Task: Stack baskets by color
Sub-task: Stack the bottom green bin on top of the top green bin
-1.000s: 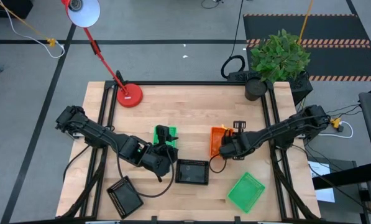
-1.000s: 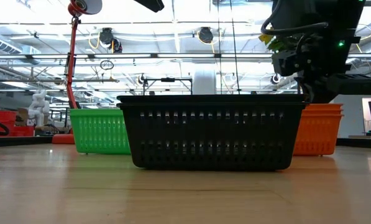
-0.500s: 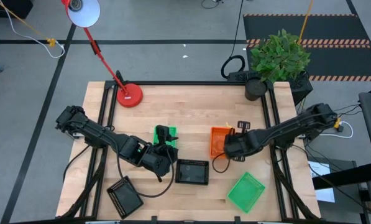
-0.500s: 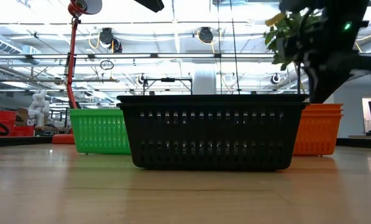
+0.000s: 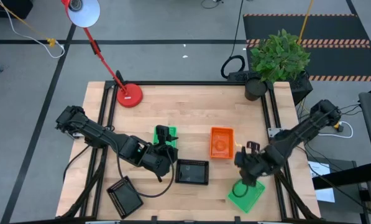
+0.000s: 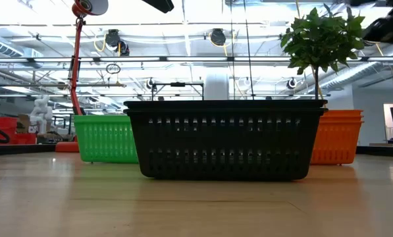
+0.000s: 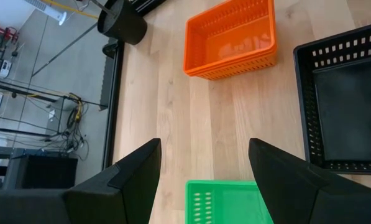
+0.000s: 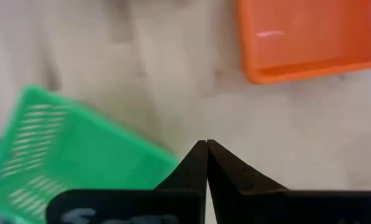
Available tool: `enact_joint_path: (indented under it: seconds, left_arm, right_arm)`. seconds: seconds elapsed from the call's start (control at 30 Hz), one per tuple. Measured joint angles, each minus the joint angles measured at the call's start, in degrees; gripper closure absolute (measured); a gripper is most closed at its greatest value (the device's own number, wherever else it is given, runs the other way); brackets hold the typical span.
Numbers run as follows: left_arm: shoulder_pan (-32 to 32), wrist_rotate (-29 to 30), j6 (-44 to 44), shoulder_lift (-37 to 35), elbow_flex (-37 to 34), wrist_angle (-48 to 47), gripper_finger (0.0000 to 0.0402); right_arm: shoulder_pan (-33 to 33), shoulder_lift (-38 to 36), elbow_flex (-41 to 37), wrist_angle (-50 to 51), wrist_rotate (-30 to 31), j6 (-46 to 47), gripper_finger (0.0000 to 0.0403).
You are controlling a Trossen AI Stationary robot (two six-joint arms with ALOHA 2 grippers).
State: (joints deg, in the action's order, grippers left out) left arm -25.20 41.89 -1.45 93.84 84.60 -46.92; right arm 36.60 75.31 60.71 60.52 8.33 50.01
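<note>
An orange stack of baskets [image 5: 221, 142] stands right of the table's middle, its nested rims showing in the low view [image 6: 338, 125]. A black basket [image 5: 191, 172] stands at centre front and another [image 5: 124, 196] at the near left. One green basket [image 5: 246, 191] lies at the near right. Another green basket [image 5: 163, 134] stands left of centre. My left gripper [image 5: 166, 140] hovers open over it, and its rim shows between the fingers [image 7: 225, 199]. My right gripper [image 8: 206, 146] is shut, pointing down over bare table between the orange stack and the near-right green basket.
A red round lamp base [image 5: 129, 95] sits at the far left and a black plant pot [image 5: 255, 88] at the far right corner. Bare wood lies across the far half of the table and between the orange stack and the near-right green basket.
My right gripper has risen from the orange stack and swung toward the table's near right edge, toward the green basket there, rolling at the wrist and staying shut. It has almost left the low view, up and to the right. The orange stack has stayed in place.
</note>
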Motion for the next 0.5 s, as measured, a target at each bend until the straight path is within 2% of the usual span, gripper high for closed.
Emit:
enact_joint_path:
  seconds: [0.33, 0.5]
  left_arm:
    - [0.0, -0.3, 0.2, 0.0, 0.0, 0.5, 0.0158]
    - [0.0, -0.6, 0.9, 0.0, 0.0, 0.5, 0.0158]
  right_arm:
    - [14.3, 2.2, 0.2, -11.3, -1.1, 11.8, 0.0356]
    - [19.3, 5.1, 0.2, -15.8, -2.7, 12.9, 0.0343]
